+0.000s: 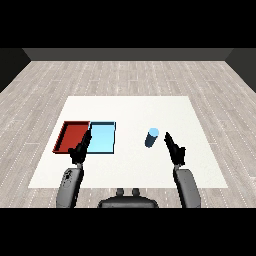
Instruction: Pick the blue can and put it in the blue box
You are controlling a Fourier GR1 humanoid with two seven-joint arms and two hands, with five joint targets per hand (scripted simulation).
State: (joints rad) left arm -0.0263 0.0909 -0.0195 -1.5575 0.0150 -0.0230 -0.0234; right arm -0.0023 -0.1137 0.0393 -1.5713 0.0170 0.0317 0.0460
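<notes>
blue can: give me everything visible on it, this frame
The blue can is a small plain cylinder, darker blue on its side with a lighter blue top, no label visible. It stands on the white table, appearing slightly tilted, to the right of the light blue tray and apart from it. The right hand is close beside it with straight fingers, not touching.

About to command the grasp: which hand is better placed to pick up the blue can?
Right. The right hand hovers open just beside the upright blue cylindrical can; the left hand sits across the table by the light blue tray.
</notes>
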